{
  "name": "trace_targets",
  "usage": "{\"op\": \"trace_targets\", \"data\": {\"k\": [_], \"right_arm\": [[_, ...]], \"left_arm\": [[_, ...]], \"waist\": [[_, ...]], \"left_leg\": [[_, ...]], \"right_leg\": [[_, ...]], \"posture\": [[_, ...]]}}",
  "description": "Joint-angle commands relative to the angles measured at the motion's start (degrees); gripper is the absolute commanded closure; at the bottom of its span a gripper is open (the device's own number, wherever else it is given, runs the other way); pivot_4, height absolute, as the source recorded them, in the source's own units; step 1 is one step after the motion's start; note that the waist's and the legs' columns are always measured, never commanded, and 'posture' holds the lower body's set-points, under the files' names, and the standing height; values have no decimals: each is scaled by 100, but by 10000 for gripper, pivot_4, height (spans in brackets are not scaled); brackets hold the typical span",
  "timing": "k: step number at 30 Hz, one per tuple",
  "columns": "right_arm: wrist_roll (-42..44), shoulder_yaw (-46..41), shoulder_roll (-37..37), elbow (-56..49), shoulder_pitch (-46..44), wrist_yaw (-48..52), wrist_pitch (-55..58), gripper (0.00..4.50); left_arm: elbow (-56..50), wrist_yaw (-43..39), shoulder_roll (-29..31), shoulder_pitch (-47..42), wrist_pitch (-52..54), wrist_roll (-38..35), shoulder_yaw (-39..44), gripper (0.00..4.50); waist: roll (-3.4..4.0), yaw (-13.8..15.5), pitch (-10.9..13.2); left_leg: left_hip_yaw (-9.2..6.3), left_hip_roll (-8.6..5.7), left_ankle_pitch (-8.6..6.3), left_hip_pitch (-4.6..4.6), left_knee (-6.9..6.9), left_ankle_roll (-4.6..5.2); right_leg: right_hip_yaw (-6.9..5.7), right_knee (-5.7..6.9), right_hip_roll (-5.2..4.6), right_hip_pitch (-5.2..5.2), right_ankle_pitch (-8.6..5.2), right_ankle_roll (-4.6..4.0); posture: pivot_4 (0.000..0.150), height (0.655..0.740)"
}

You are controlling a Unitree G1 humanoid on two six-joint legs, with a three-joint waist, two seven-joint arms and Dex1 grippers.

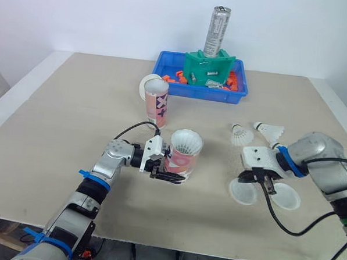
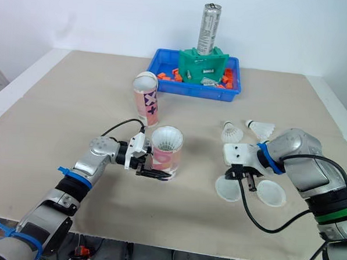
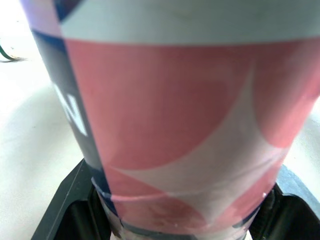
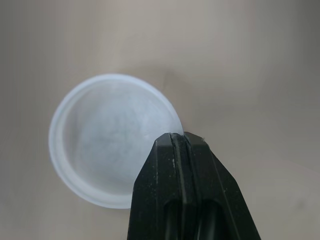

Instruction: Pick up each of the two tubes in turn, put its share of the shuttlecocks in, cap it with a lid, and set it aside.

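Observation:
My left gripper (image 1: 170, 175) is shut on the lower part of a pink and white tube (image 1: 182, 155), which stands upright on the table with white shuttlecock feathers showing in its open top. In the left wrist view the tube (image 3: 175, 125) sits between both black fingers (image 3: 70, 210). A second pink tube (image 1: 157, 104) stands behind it, with a white lid on the table beyond that tube. My right gripper (image 1: 268, 186) is down between two white lids (image 1: 243, 192) (image 1: 286, 197), its fingers (image 4: 190, 190) shut on the rim of one lid (image 4: 105, 145). Two loose shuttlecocks (image 1: 241, 135) (image 1: 270, 130) lie just beyond.
A blue tray (image 1: 233, 97) at the back holds orange parts and a green holder (image 1: 209, 68) with a tall silver can (image 1: 216, 30). The table's front edge runs close below both arms.

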Motion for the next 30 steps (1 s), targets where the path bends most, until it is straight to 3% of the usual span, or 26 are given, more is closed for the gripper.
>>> {"op": "trace_targets", "data": {"k": [1,8,14,22,30], "right_arm": [[652,-587,-10,-473,-760,149,447,44432],[1204,-574,309,-570,-2111,223,735,44432],[1129,35,1267,-498,-3253,142,626,44432],[604,696,1825,87,-3679,246,-157,44432],[224,870,1909,649,-3829,383,-819,44432]], "left_arm": [[397,-65,140,69,-24,356,-181,15975],[542,-286,140,45,89,371,-286,15975],[545,-516,232,-4,201,495,-436,15975],[586,-526,366,-30,-29,698,-573,15975],[528,-491,405,50,-97,690,-618,15975]], "waist": [[-1,1,0],[-3,-3,-1],[3,-49,-6],[-3,-48,-10],[-2,-49,-11]], "left_leg": [[1,0,0,0,0,0],[-1,1,0,1,-1,-1],[1,8,-1,0,-10,-2],[-2,15,-7,-1,-33,-9],[-11,34,-6,3,-40,-9]], "right_leg": [[1,0,0,0,0,0],[0,-1,0,-1,-2,-6],[2,2,8,-10,0,-4],[2,2,18,-13,-12,2],[1,3,42,-13,-12,-8]], "posture": [[1500,7400],[1500,7400],[1500,7400],[1500,7400],[1500,7400]]}}
